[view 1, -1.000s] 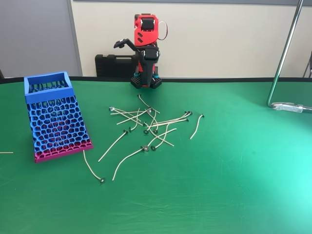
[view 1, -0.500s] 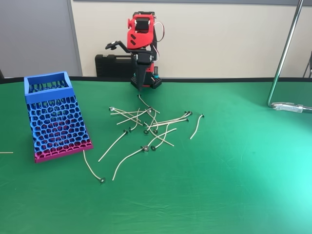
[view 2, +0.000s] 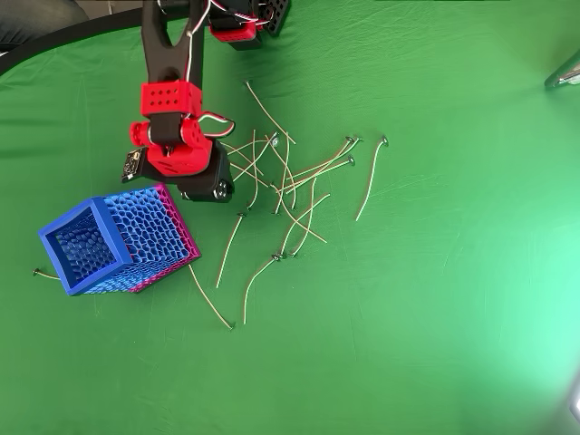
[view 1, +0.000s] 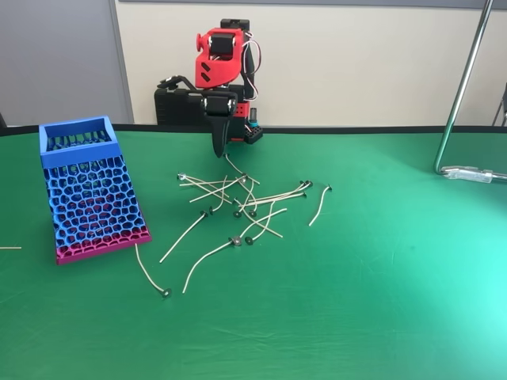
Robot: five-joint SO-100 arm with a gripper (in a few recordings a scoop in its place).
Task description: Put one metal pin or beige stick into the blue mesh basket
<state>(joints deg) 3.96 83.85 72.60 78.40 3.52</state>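
Leftward and lower now: the gripper (view 1: 219, 148), empty, open or shut unclear.
Blue mesh basket (view 1: 89, 190) stands left of it; fingertips visible overhead.

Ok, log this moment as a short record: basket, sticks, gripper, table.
basket: blue mesh basket upright, left in the fixed view
sticks: pile of beige sticks loose on the cloth, right of the basket; one stick apart near its base
gripper: gripper raised over the pile's far edge; open or shut unclear
table: green cloth
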